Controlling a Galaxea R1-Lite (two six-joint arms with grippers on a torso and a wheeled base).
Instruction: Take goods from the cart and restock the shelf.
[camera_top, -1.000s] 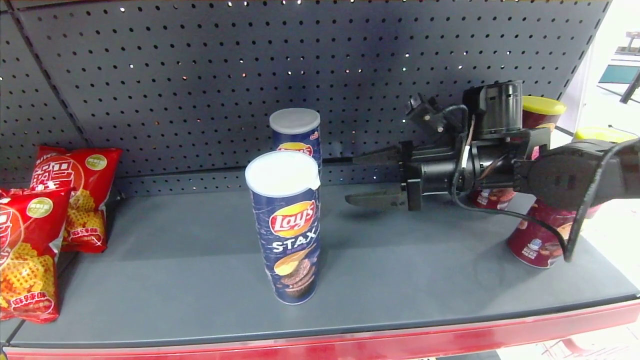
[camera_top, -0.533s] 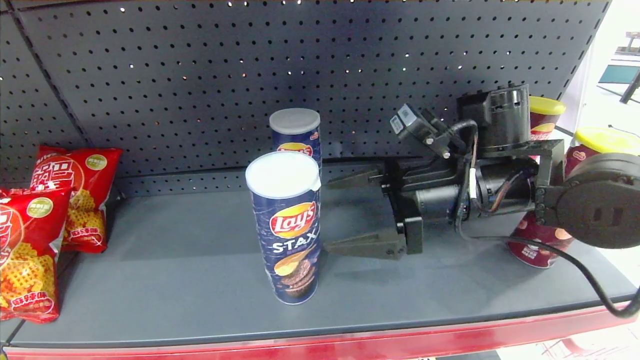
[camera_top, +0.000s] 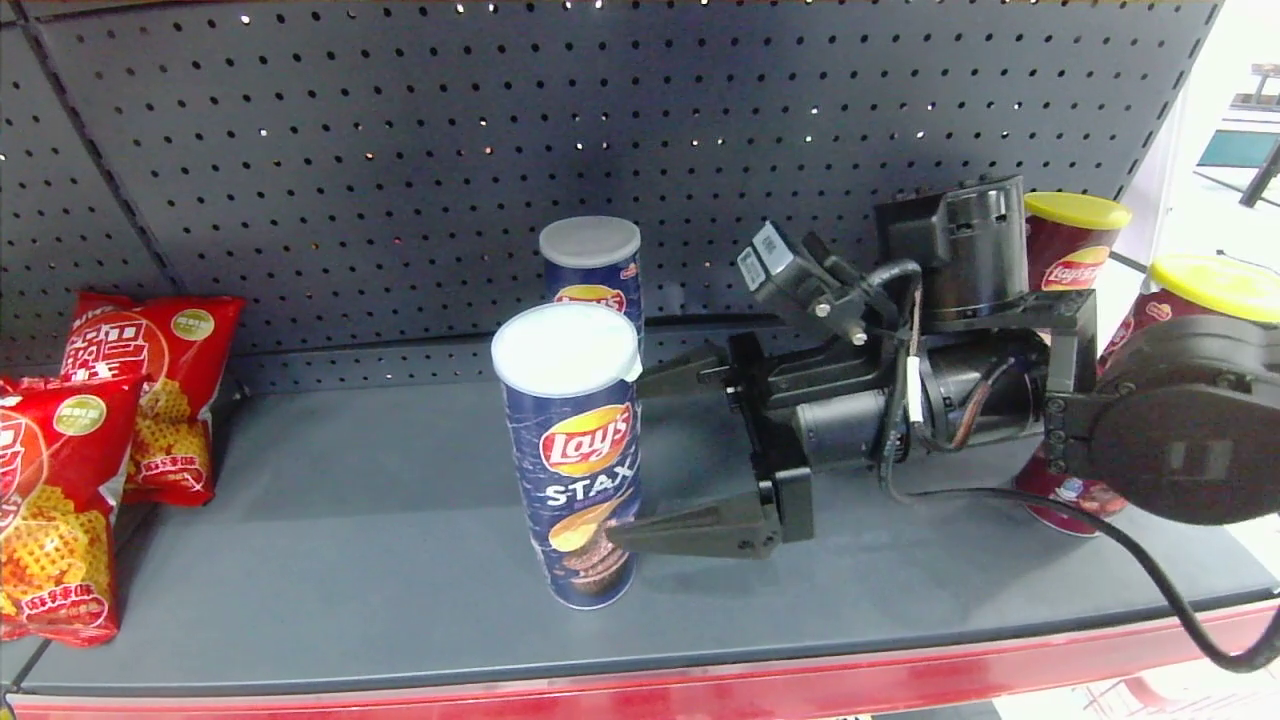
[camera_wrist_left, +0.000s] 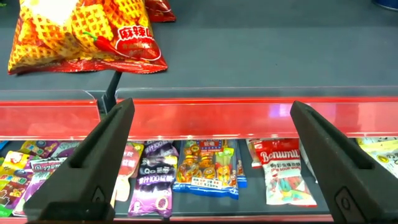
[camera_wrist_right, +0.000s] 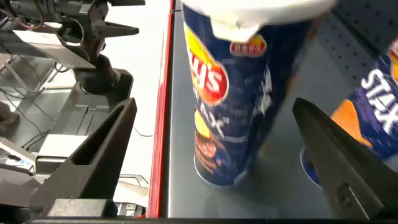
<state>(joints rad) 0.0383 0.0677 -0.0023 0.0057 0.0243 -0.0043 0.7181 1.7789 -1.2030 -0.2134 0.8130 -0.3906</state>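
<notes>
While the right pincer (camera_top: 628, 462) lies level above the dark shelf (camera_top: 350, 520), its two black fingers are spread wide and reach in from the right to either side of the front can (camera_top: 580, 455). This is a tall blue chip tube with a white lid, standing upright near the middle of the shelf. In the head view the nearer finger crosses the can's lower part and the farther one points behind its upper right side. Whether either one touches the can cannot be told. In the right wrist view the same pincer (camera_wrist_right: 211, 152) frames that can (camera_wrist_right: 233, 93) with open space on both sides. The rear can (camera_top: 592, 262), blue with a grey lid, stands upright directly behind the front one, close to the pegboard (camera_top: 400, 150). Two red cans (camera_top: 1075, 245) with yellow lids stand at the shelf's right end behind the arm, and two red snack bags (camera_top: 150, 400) lean at the left end. The left pincer (camera_wrist_left: 208, 155) is also spread open, held low in front of the shelf's red lip (camera_wrist_left: 205, 115), with one snack bag lying on the shelf above it and coloured packets (camera_wrist_left: 205, 168) on the level below.
</notes>
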